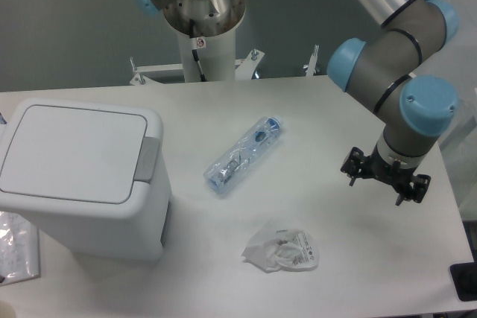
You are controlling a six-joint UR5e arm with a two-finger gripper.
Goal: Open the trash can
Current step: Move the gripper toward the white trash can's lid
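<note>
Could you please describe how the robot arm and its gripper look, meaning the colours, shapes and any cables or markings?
The arm is built of round grey and silver tube segments, with light blue caps on the joints. Its white column base carries a small sticker and a black cable. The gripper is small and black, with thin prongs below a black mounting ring. No markings are readable on the gripper.

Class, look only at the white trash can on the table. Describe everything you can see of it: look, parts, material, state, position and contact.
The trash can is a large, boxy white bin with rounded corners, apparently plastic. Its flat white lid lies closed, and a grey push-button tab sits at the rim on the lid's right edge. It stands upright at the left end of the white table. The gripper hangs far off to the right, and nothing visibly touches the bin except the table.
</note>
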